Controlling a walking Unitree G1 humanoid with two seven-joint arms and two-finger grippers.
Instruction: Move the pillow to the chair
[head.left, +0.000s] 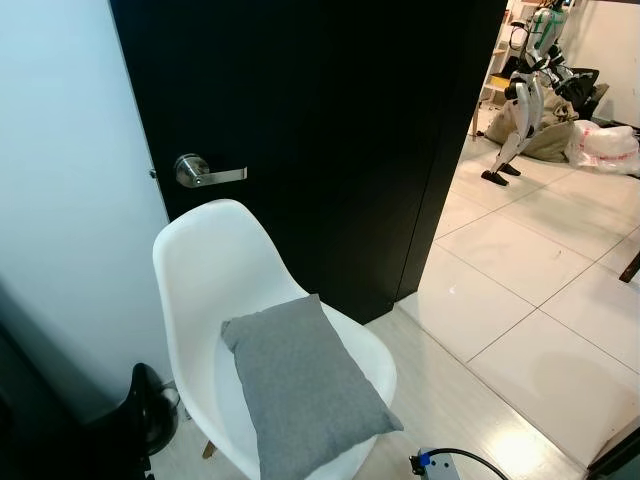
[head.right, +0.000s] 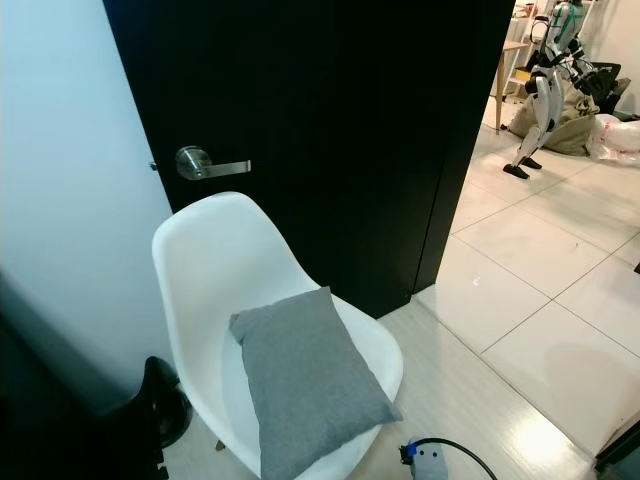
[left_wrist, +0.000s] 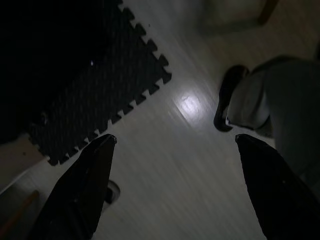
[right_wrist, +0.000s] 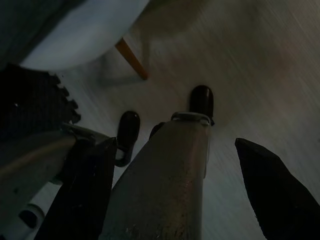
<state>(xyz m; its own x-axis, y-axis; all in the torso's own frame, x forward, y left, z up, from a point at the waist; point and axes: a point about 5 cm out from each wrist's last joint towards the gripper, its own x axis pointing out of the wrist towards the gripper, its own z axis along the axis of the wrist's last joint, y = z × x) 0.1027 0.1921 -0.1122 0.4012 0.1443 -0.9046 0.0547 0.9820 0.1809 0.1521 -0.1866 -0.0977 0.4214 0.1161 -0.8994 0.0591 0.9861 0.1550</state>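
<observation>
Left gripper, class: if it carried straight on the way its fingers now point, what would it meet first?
Most likely the pale floor. The left gripper is open and points down at bare boards between the dark foam mat and the robot's own foot. Depth is hard to judge in this dim view.

A matt grey cloth pillow lies on a smooth, glossy white plastic shell chair; brushed-metal lever door handle; glossy pale floor tiles.
</observation>
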